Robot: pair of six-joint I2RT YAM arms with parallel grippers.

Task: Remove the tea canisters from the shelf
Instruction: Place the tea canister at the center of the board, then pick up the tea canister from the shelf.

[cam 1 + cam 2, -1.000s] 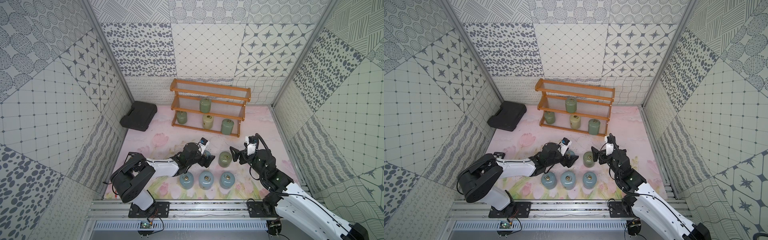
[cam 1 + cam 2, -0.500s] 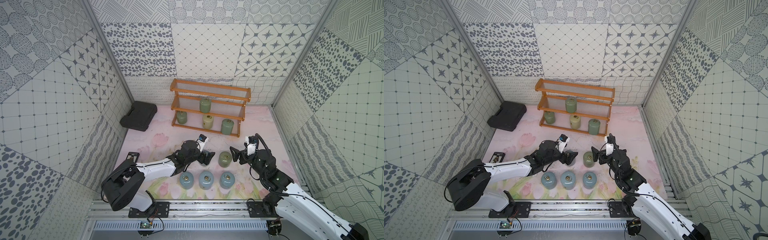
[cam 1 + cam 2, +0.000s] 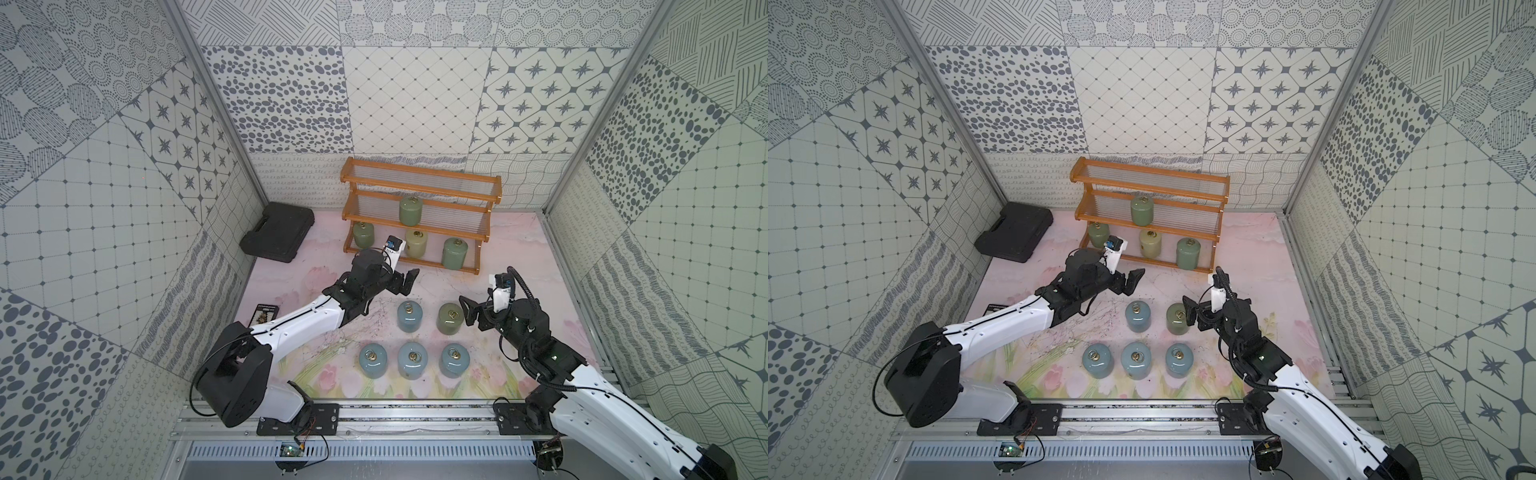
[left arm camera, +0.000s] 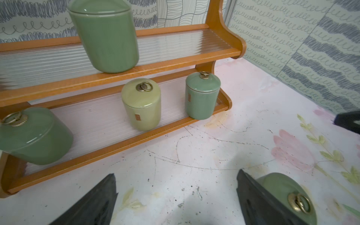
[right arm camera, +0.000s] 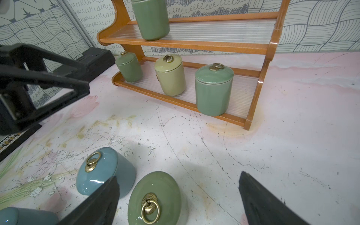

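Left fingers (image 3: pixel 409 279) are spread wide, empty, and raised clear of the pale blue glossy ceramic canister (image 3: pixel 409 318). A second ago they were low around it and already almost fully open, so I log the release as complete. That jar stands upright on the pink floral desk (image 3: pixel 519 253), just beside the sage green ceramic canister (image 3: pixel 450 319) and behind the row of three pale blue canisters (image 3: pixel 412 360). Right fingers (image 3: pixel 467 309) are spread too and carry nothing. They hover close beside the green jar, where they were a second ago. Count is five off and four left on the orange-brown wooden three-tier shelf (image 3: pixel 496 191). The middle-tier sage green jar (image 3: pixel 410 211) stands alone. The bottom tier holds the end sage green jar (image 3: pixel 363 235) nearest the black plastic case (image 3: pixel 276 230), the cream jar (image 3: pixel 415 244) mid-shelf, and the far-end sage green jar (image 3: pixel 454 253). The top tier holds none. My left wrist camera now faces the bottom tier with the cream jar nearly centred, so I judge it the likely next pick. Clearance under the middle tier looks tight.
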